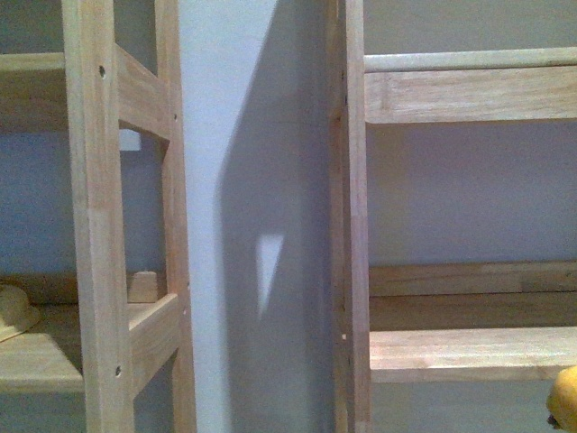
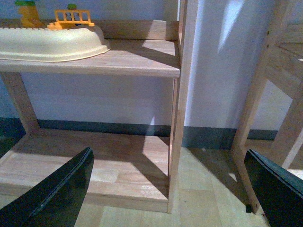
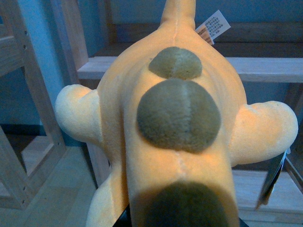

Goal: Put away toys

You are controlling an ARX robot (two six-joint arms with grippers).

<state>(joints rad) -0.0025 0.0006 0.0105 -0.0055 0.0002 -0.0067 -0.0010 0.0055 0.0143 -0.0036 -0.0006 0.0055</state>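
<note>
The plush toy (image 3: 175, 113) fills the right wrist view: orange-yellow fuzzy fabric, two stubby limbs out to the sides, and olive-green bumps (image 3: 178, 116) along its back. A white label (image 3: 213, 26) sticks out near its far end. My right gripper is shut on it, with the fingers almost wholly hidden under its body. It hangs in the air in front of a wooden shelf board (image 3: 270, 68). In the front view only a yellow edge of the plush toy (image 1: 563, 397) shows at the lower right. My left gripper (image 2: 168, 189) is open and holds nothing, low over the floor.
Two wooden shelf units (image 1: 99, 216) (image 1: 469, 352) stand against a pale wall with a gap between them. On the left unit's shelf sit a cream tray (image 2: 52, 42) and an orange toy fence (image 2: 73, 18). An upright post (image 2: 182, 94) faces the left gripper.
</note>
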